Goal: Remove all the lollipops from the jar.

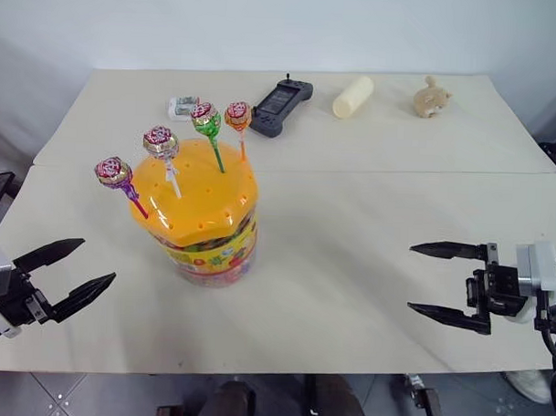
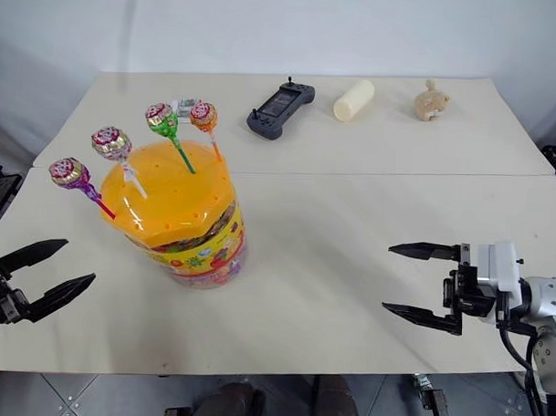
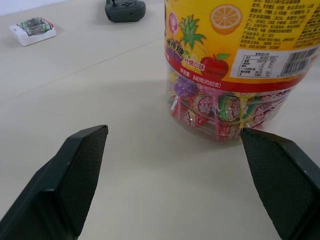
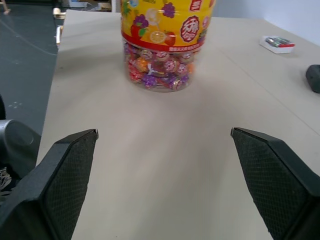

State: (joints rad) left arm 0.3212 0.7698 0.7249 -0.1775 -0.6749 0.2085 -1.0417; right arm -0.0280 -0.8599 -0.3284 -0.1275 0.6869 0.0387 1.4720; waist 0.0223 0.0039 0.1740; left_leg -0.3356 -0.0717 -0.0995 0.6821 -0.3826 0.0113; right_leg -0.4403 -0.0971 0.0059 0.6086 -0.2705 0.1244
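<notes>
Left eye view showed a beige desk (image 1: pixel 349 265) seen from above. Nearest the viewer, the left tool (image 1: pixel 75 274) hung at the desk's front left edge, its two black fingers spread wide with nothing between them. The right tool (image 1: pixel 440 282) hung over the front right of the desk, spread just as wide and empty, pointing toward the middle. Between them and a little further back stood the jar (image 1: pixel 204 228), upright, clear-walled and packed with wrapped sweets under a domed orange lid. Four lollipops (image 1: pixel 161 145) stood planted in the lid, sticks purple, white, green and orange. Along the far side lay a small white box (image 1: pixel 182 107), a dark handheld controller (image 1: pixel 282 106), a cream cylinder (image 1: pixel 352 96) and a small plush toy (image 1: pixel 431 98).
</notes>
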